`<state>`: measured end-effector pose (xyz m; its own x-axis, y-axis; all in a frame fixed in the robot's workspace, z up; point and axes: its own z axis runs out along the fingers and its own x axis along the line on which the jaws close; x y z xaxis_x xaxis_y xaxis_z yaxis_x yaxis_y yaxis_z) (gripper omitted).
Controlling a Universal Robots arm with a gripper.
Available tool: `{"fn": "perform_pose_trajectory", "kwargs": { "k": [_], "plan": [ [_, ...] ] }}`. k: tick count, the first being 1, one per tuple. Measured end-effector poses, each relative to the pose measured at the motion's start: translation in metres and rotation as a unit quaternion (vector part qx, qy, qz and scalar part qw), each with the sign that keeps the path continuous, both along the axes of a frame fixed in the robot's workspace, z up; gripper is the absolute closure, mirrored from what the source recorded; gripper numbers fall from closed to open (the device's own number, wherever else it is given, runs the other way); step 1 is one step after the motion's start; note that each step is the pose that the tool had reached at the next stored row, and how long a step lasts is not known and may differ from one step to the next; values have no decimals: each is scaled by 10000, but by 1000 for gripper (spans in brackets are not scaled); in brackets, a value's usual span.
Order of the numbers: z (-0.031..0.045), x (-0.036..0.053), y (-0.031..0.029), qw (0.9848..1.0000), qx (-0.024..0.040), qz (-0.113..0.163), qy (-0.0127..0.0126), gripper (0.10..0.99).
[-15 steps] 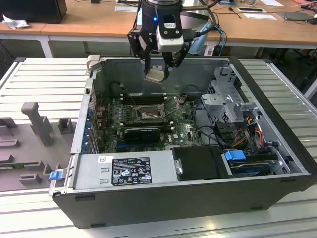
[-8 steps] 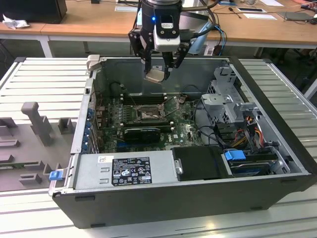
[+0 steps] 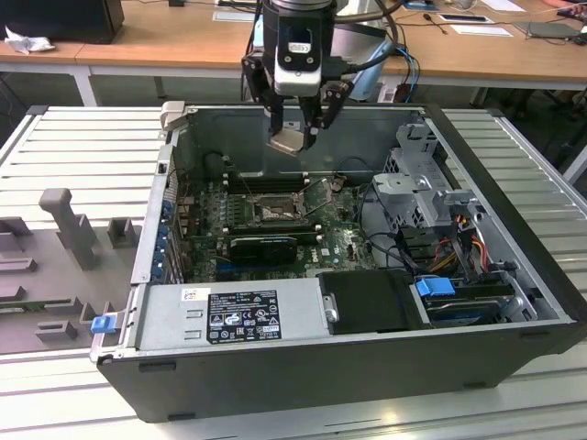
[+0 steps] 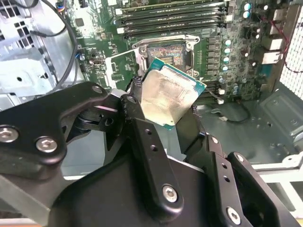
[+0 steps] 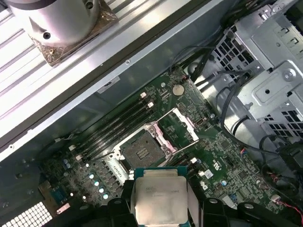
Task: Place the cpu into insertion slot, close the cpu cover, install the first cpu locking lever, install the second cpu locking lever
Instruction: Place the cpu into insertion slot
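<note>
Gripper (image 3: 293,136) fingers are clamped on the cpu (image 4: 170,97), gripping two opposite edges. I have it tilted in the air over the open computer case (image 3: 303,380), well apart from the motherboard (image 5: 213,161). I judge the chip light, rigid, smooth-faced and fragile underneath, so the edges are the only safe hold. The insertion slot (image 5: 141,151) is empty, with the cpu cover (image 5: 179,126) swung open beside it. The case also holds a power supply (image 3: 234,316) and a drive cage (image 3: 422,183).

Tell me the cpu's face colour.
The cpu is pale silver-beige; best in the second wrist view.
</note>
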<state>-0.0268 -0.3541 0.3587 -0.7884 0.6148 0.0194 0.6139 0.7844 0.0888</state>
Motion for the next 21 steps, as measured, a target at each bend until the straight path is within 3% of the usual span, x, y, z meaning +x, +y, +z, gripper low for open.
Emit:
{"fn": "perform_pose_trajectory", "kwargs": {
  "k": [7, 21],
  "plan": [
    [-3, 0, 0, 9989, 0, -462, 0, 557],
    [-6, 0, 0, 9960, 0, -891, 0, 557]
  ]
}}
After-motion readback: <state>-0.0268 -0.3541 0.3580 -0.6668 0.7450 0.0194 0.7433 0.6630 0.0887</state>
